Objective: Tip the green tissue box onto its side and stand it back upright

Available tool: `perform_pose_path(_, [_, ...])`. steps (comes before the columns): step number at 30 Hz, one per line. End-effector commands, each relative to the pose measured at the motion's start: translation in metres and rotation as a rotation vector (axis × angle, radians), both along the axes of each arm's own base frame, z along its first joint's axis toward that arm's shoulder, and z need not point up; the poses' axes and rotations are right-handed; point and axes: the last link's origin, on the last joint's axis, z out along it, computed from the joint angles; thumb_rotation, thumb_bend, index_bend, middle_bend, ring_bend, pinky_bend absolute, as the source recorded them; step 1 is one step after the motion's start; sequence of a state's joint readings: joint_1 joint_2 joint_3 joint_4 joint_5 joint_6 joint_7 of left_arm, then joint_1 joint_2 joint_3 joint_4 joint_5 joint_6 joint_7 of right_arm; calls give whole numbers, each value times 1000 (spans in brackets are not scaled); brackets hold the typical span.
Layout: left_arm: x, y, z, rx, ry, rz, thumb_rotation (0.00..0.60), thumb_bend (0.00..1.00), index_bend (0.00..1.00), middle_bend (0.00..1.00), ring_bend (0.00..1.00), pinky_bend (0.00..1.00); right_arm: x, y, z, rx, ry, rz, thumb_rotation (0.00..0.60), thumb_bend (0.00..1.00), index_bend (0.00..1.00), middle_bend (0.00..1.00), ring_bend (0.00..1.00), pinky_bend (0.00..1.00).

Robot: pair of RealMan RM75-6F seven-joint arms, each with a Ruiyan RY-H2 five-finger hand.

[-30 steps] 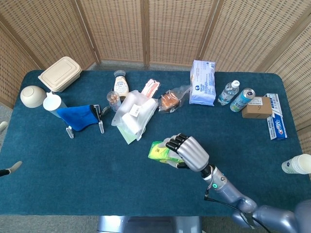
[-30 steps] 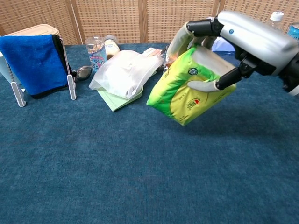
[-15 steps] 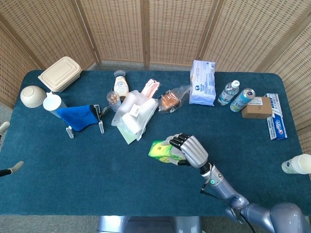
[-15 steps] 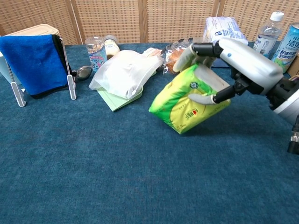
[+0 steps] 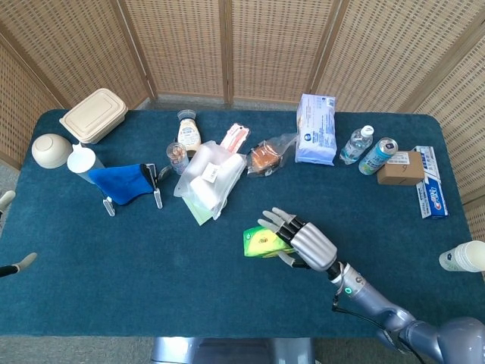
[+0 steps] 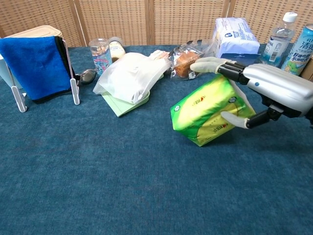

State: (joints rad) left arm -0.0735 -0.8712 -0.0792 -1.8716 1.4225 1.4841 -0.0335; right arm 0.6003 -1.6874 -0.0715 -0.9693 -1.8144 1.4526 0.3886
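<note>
A: Where does the job stand?

B: The green tissue box (image 6: 211, 116) is near the middle of the bench (image 6: 98, 186), in front of the white plastic bag (image 6: 129, 71). In the chest view it leans, one lower edge down on the blue cloth and the rest raised. I judge the tip is under way and not finished: the box is neither flat on its side nor upright.

A: And what is left?

B: By my reading, laying it fully over, then setting it back up. None of the return step shows as done.

A: What about the right hand (image 6: 266, 90)?

B: It is at the box's right end. The fingers (image 6: 208, 63) reach out over the top of the box, fairly straight and spread, and the thumb (image 6: 234, 120) is at the front face low down. So the hand has opened and is letting go of the box.

A: Does the head view agree?

B: Yes. There the right hand (image 5: 307, 244) covers the right part of the box (image 5: 261, 243), with the fingers fanned toward it.

A: The left hand?

B: Neither view shows it clearly, so I leave it out.
</note>
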Motion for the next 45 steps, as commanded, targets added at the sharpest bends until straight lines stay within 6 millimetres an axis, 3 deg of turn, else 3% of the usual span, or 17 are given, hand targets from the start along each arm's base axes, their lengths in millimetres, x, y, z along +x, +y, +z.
perform_pose_path(1, [0, -1, 1, 3, -5, 0, 600, 23, 32, 0, 0, 0, -7, 5, 13, -1, 42, -13, 600, 410, 0, 0, 0, 216])
perform_pose_path(8, [0, -1, 2, -1, -17, -3, 600, 23, 32, 0, 0, 0, -11, 9, 35, -24, 171, -32, 600, 346, 0, 0, 0, 102])
perform_pose_path(13, [0, -2, 4, 0, -27, -8, 600, 23, 32, 0, 0, 0, -6, 9, 49, -29, 227, -73, 600, 316, 0, 0, 0, 89])
perform_pose_path(21, [-1, -4, 8, -5, -38, -18, 600, 23, 31, 0, 0, 0, 37, 18, 59, 112, 318, -171, 584, 216, 0, 0, 0, 89])
perform_pose_path(31, [-3, -3, 10, -2, -45, -17, 600, 23, 32, 0, 0, 0, 71, 14, 43, 113, 357, -178, 560, 133, 0, 0, 0, 90])
perform_pose_path(38, [-5, -2, 12, 5, -48, -8, 600, 23, 32, 0, 0, 0, 71, 0, 22, 120, 339, -233, 567, 132, 0, 7, 0, 97])
perform_pose_path(45, [-5, -1, 11, 1, -44, -6, 600, 23, 32, 0, 0, 0, 68, -3, 6, 142, 324, -258, 600, 165, 4, 132, 95, 132])
